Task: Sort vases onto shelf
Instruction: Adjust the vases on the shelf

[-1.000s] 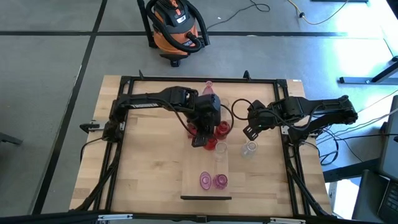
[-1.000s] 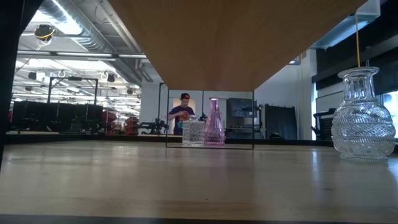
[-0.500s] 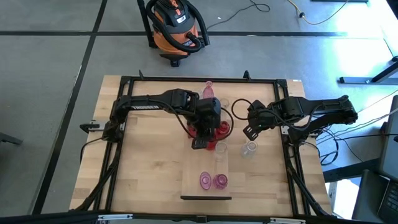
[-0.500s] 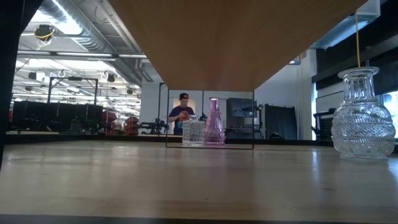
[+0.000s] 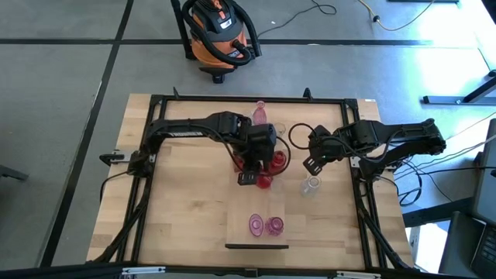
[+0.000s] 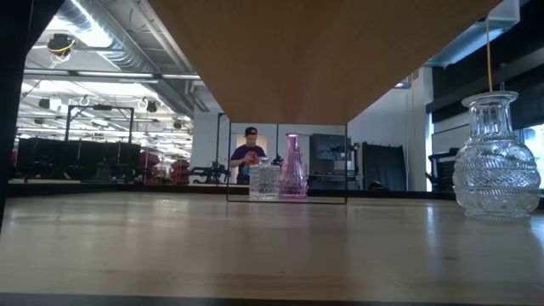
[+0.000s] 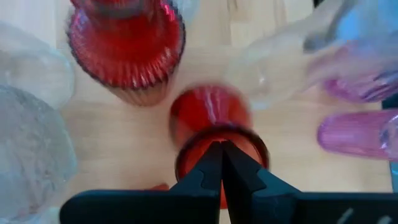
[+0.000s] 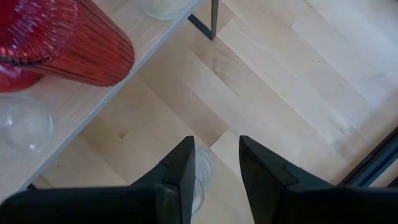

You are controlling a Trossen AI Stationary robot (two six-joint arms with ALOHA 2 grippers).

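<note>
Now left claw (image 7: 222,163) shut, over red vase (image 7: 214,134)

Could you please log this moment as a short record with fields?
left end effector: shut, fingertips together over a red vase, mid-shelf
right end effector: open, holding nothing, over the table beside the shelf
pink vases: two, on the shelf's near end
clear vase: on the table, off the shelf

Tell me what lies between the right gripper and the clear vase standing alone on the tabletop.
Nothing: the high view shows only bare tabletop between the right gripper and the clear vase.
</note>
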